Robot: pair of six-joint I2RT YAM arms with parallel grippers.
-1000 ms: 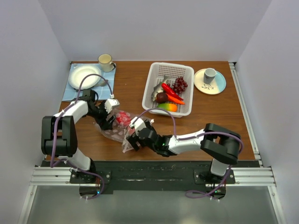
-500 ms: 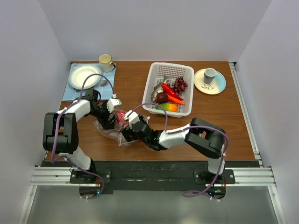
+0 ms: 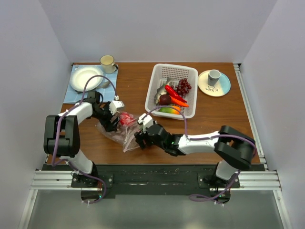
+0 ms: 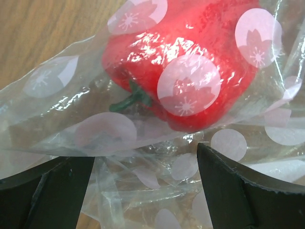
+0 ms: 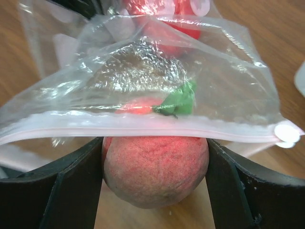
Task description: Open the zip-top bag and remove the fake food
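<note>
Seen from above, my table [image 3: 133, 81] is evenly, brightly lit with only soft shadows beneath my arms, while up close white glare flares on the zip-top bag [image 4: 119, 138] and the fake food [image 4: 214, 47], and my dark right fingers [image 5: 57, 191] blur at the frame's edge.

A brown wooden table [image 3: 214, 129] carries a blue cloth [image 3: 69, 98] at ten o'clock, a white perforated basket [image 3: 174, 65] near twelve, a pale saucer [image 3: 223, 88] at two, and the zip-top bag [image 3: 114, 136] at eight
</note>
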